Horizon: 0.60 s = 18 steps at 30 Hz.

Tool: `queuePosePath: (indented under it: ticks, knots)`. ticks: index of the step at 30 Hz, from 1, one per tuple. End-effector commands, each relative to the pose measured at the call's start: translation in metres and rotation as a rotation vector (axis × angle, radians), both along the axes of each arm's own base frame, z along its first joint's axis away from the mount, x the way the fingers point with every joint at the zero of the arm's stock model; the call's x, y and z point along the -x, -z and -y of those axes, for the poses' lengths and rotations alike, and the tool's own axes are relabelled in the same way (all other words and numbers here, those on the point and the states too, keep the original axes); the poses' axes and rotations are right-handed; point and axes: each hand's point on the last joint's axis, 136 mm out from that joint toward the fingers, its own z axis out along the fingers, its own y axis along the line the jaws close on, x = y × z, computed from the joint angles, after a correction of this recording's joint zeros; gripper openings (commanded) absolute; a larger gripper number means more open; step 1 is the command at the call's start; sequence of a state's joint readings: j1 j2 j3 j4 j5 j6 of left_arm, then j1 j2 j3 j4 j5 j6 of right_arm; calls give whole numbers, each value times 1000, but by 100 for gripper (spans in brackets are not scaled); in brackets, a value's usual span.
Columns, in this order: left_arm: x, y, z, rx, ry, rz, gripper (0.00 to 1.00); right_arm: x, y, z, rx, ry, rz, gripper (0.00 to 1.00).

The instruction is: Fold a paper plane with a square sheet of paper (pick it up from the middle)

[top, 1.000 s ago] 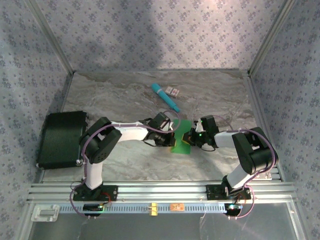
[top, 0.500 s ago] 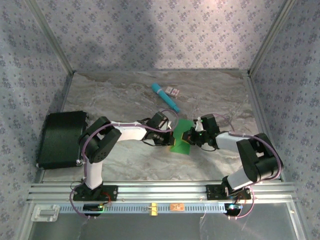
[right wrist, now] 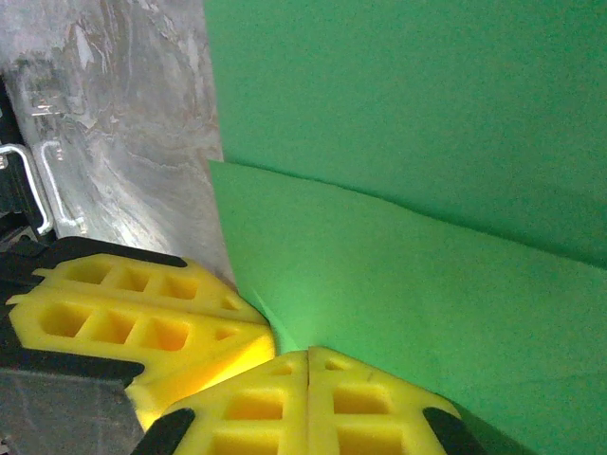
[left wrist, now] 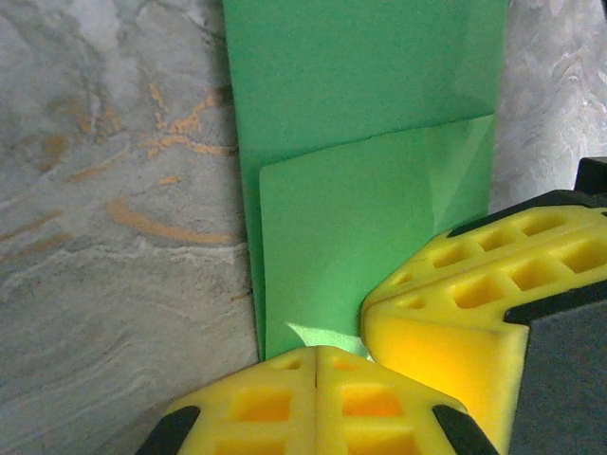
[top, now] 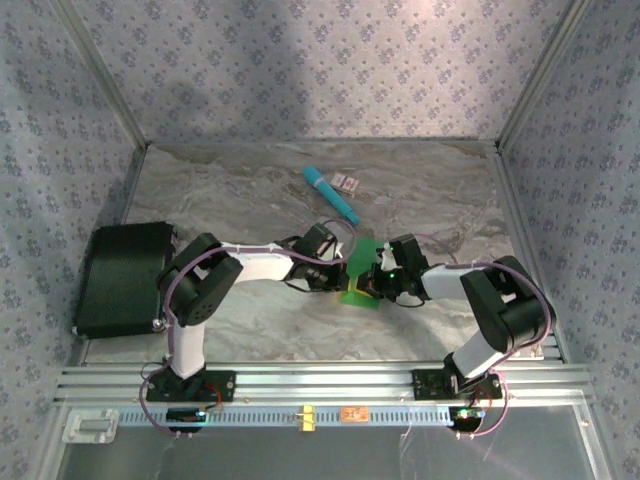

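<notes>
A black case (top: 125, 278) lay at the far left of the marbled desk (top: 230, 180). Next to it, the left arm reached toward the middle, and its left pincer (top: 346, 272) had its yellow fingers (left wrist: 256, 408) pressed together, tips against the near edge of the green sheet of paper (top: 360, 291). Whether any paper was nipped between them could not be told. The sheet lay at the middle of the desk with one flap folded over the layer beneath. Behind it rested a teal stick (top: 332, 195) and a small card (top: 348, 182). The right pincer (top: 379, 280), also together, met the sheet from the right, just beside the left pincer's tips.
</notes>
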State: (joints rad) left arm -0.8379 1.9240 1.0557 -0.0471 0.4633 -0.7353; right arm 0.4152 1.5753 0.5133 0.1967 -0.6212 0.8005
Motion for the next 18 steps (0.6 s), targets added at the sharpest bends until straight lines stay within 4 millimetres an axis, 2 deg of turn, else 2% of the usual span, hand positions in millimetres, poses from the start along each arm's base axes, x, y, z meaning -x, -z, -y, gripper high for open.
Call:
queuePosePath:
  ticks: [1, 9, 11, 14, 18]
  knots:
    - [16, 18, -10, -65, 10, -53, 0, 7, 15, 13, 59, 23, -61, 0]
    - [16, 18, -10, -65, 13, -52, 0, -6, -23, -8, -33, -10, 22, 0]
    - [16, 17, -9, -65, 14, -52, 0, -3, -21, -12, -31, -21, 16, 0]
    - [17, 18, -10, -68, 14, -54, 0, 4, -7, -12, -17, -27, -22, 0]
    - [17, 17, -10, -69, 16, -51, 0, 20, 17, 0, 35, -13, -89, 0]
